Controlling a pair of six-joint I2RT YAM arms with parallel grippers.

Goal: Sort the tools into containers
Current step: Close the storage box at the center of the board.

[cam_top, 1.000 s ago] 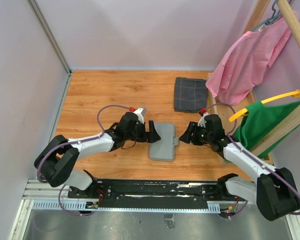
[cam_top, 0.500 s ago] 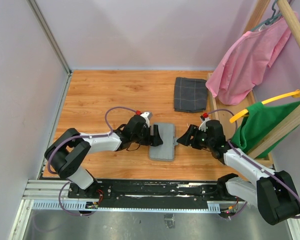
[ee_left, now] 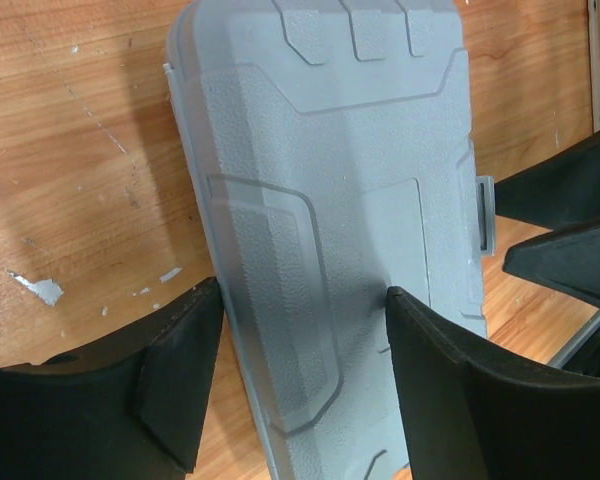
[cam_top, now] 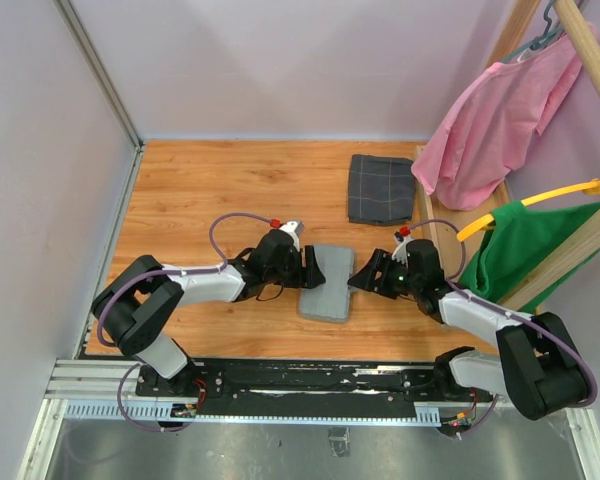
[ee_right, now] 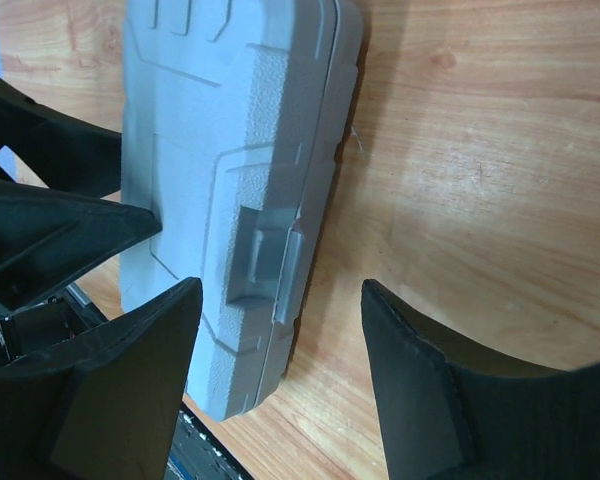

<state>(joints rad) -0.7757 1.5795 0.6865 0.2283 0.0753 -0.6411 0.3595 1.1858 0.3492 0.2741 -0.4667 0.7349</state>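
The grey tool case (cam_top: 326, 290) lies flat and closed on the desk (cam_top: 210, 190), midway between the two arms, with its long axis running from the near edge toward the far wall at a slight tilt. Its lid is down, so its compartments and any contents are hidden, and no loose tool shows in any view. The latch (ee_right: 265, 255) sits on the long side facing the right arm; the opposite long side faces the left arm. The right fingers (ee_right: 430, 390) stand open and point at the latch side. The latch lies in the gap between them, one finger over the lid and the other over bare desk, with no contact visible. The left fingers (ee_left: 170, 380) are also open and straddle the opposite long edge, one beside the case wall and one above the lid. Whether either pad touches the plastic cannot be told. Both arms are equally near, but only the right arm faces the latch. In all likelihood the next move is to release that latch while the left side steadies the case. A folded checked cloth (cam_top: 381, 188) lies well apart toward the far right.
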